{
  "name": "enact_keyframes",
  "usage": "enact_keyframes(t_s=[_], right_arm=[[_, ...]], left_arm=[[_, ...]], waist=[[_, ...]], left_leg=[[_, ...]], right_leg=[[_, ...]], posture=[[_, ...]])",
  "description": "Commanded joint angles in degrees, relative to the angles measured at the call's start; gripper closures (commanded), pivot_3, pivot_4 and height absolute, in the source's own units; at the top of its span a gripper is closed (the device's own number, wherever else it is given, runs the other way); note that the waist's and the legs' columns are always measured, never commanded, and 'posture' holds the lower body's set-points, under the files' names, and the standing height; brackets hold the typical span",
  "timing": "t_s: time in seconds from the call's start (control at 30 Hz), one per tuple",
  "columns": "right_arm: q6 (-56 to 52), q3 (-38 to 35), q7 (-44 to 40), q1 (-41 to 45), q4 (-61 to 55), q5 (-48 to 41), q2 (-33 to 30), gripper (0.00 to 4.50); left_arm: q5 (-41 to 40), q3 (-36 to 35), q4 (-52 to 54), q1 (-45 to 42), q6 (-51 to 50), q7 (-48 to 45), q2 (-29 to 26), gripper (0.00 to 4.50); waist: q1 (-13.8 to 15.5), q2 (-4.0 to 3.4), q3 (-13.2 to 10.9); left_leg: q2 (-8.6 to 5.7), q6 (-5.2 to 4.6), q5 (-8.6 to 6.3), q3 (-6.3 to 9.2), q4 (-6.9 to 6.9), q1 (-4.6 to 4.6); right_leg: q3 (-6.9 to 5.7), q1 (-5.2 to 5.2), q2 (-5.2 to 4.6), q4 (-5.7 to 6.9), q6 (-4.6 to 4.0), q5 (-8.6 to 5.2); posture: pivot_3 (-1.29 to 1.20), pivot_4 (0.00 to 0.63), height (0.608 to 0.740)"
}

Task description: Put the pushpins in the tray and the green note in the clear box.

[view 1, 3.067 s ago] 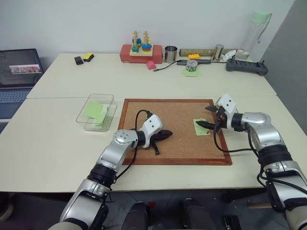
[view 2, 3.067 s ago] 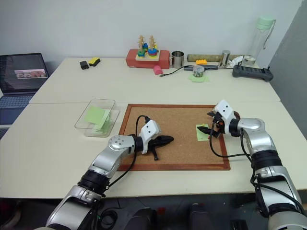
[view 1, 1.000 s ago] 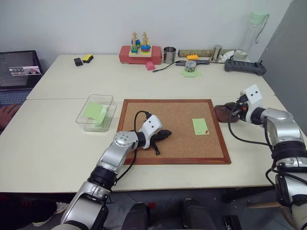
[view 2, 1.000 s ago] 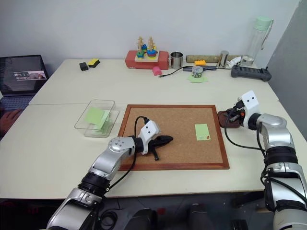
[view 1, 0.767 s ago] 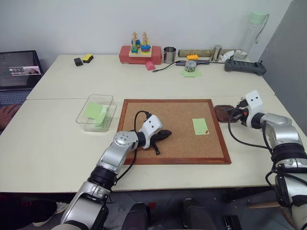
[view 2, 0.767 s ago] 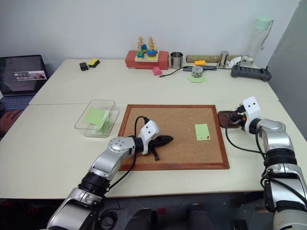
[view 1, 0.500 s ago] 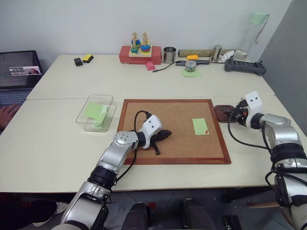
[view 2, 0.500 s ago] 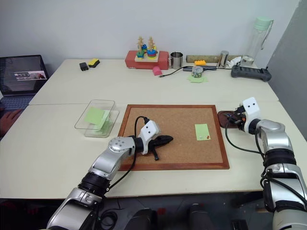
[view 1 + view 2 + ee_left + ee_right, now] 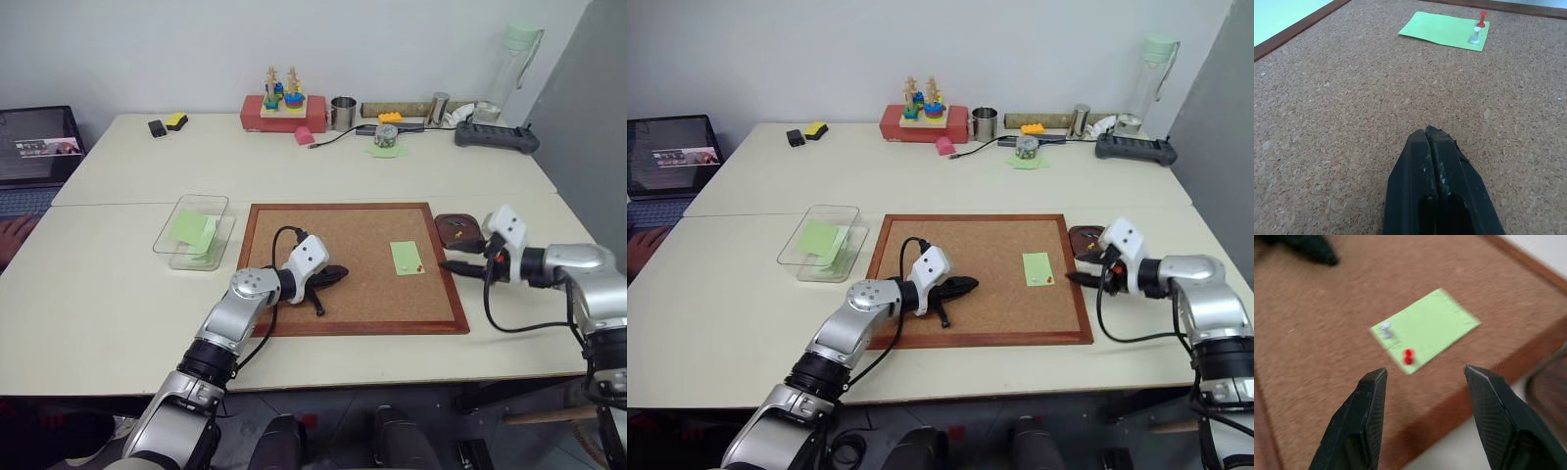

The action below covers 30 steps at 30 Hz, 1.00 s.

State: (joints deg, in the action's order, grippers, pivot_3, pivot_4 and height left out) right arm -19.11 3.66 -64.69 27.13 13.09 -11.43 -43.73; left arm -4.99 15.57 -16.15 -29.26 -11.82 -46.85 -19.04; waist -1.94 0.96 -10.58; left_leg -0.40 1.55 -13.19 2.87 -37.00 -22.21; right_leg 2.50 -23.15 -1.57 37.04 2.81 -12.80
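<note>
The green note (image 9: 407, 258) lies flat on the cork board's right part, with a red pushpin (image 9: 1482, 18) and a pale one (image 9: 1476, 34) stuck in its near end. My right gripper (image 9: 1425, 372) is open, low over the board's right frame, pointing at the note with nothing between its fingers. The brown tray (image 9: 458, 228) sits on the table just behind it. My left gripper (image 9: 343, 271) rests shut and empty on the cork near the board's middle. The clear box (image 9: 231, 227) stands left of the board with green paper inside.
The wood-framed cork board (image 9: 333, 230) covers the table's middle. A laptop (image 9: 39, 147) and a person's hand (image 9: 10, 231) are at the far left. A red toy stacker (image 9: 274, 108), metal cup (image 9: 343, 111), bottle (image 9: 511, 69) and black controller (image 9: 495, 137) line the back.
My right gripper was over the tray; it has pulled back toward me and swung left to face the note. The left arm has not moved.
</note>
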Motion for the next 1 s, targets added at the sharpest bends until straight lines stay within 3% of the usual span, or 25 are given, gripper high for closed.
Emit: enact_keyframes(t_s=[0.03, 0.5, 0.53, 0.87, 1.0], right_arm=[[4.24, 1.46, 1.3, 0.3, -0.36, 2.11, 1.59, 1.91], [9.09, 2.22, 1.14, 2.63, 5.38, 3.68, 5.07, 1.91], [9.18, 2.19, 1.11, 2.7, 5.58, 3.65, 5.18, 2.27], [9.66, 1.88, 1.34, 3.32, 7.44, 3.47, 6.0, 4.24], [8.78, 1.58, 0.87, 3.7, 7.3, 2.65, 6.07, 4.46]], left_arm=[[2.2, 0.78, -1.93, 0.99, -1.09, 0.03, -1.17, 4.5], [2.24, 0.46, -1.45, 1.4, -1.52, 0.21, -1.67, 4.5], [2.25, 0.45, -1.46, 1.43, -1.53, 0.22, -1.69, 4.5], [2.25, 0.54, -1.36, 1.63, -1.54, 0.36, -1.62, 4.5], [2.27, 0.59, -1.6, 1.67, -1.48, 0.38, -1.58, 4.5]], waist=[[0.02, 0.0, 0.0], [0.05, 0.0, 0.0], [0.05, 0.0, 0.0], [0.02, 0.0, 0.0], [0.01, 0.0, 0.0]], left_leg=[[0.0, 0.0, 0.0, 0.0, 0.01, 0.0], [0.04, 0.0, 0.0, 0.02, 0.03, 0.0], [0.04, 0.0, 0.0, 0.02, 0.03, 0.0], [0.05, 0.0, 0.0, 0.02, 0.04, 0.0], [0.06, 0.0, 0.0, 0.02, 0.04, 0.01]], right_leg=[[0.0, 0.0, 0.0, -0.01, 0.01, 0.0], [-0.01, -0.01, 0.05, -0.01, 0.03, 0.02], [-0.01, -0.01, 0.05, -0.01, 0.03, 0.02], [-0.01, -0.01, 0.06, -0.01, 0.03, 0.02], [0.0, -0.01, 0.08, -0.01, 0.03, 0.02]], posture=[[0.0, 0.15, 0.74], [0.0, 0.15, 0.74], [0.0, 0.15, 0.74], [0.0, 0.15, 0.74], [0.0, 0.15, 0.74]])
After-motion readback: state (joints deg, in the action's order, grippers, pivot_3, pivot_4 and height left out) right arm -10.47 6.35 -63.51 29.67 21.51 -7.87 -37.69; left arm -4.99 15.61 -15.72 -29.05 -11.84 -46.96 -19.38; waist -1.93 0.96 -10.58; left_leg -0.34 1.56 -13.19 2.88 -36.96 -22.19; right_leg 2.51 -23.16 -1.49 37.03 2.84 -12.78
